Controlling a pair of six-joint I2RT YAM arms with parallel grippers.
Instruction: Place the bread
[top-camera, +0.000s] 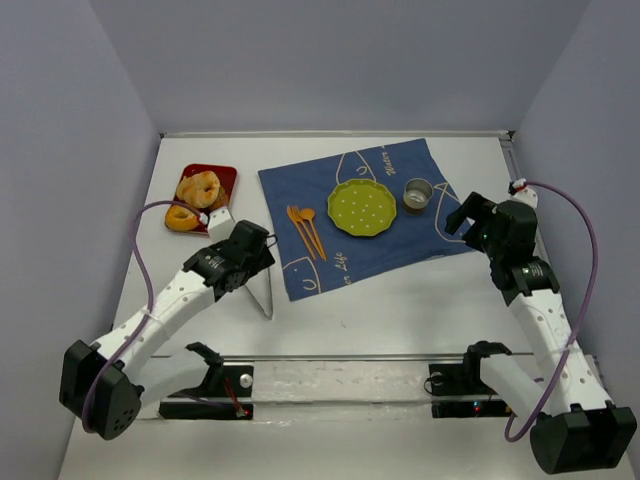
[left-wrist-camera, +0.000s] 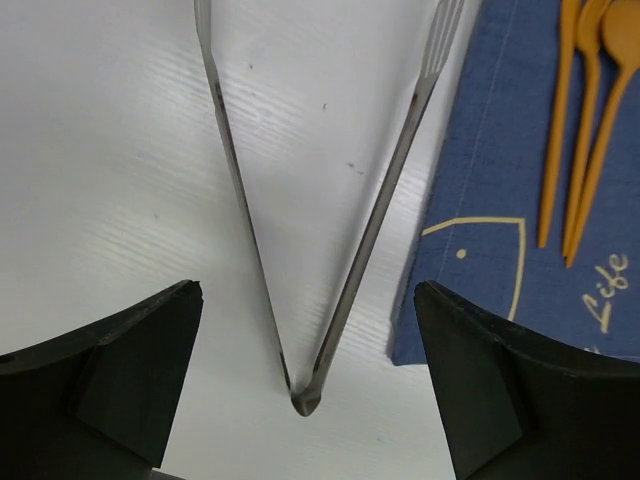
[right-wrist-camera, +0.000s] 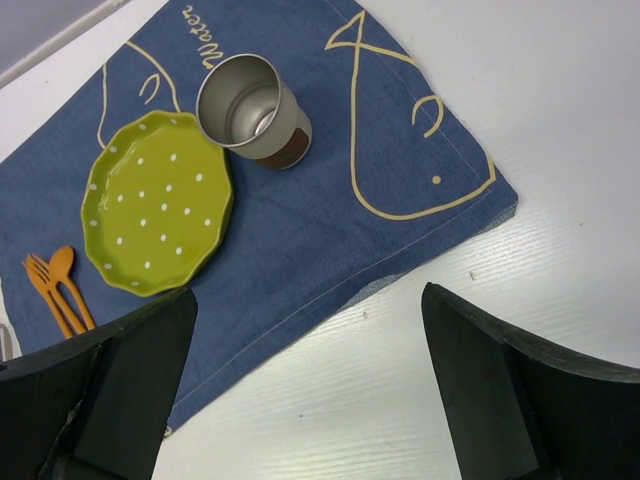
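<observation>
Steel tongs lay between wide-open, empty left jaws | right jaws gaped empty | bread sat on red tray beside donut | risk: off-centre pinch could skid tongs.

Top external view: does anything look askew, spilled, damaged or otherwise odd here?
The blue placemat lies rotated, its edges at an angle to those of the table. Nothing looks spilled or damaged; the green plate, metal cup and orange cutlery sit on it, and the tongs lie beside it.
</observation>
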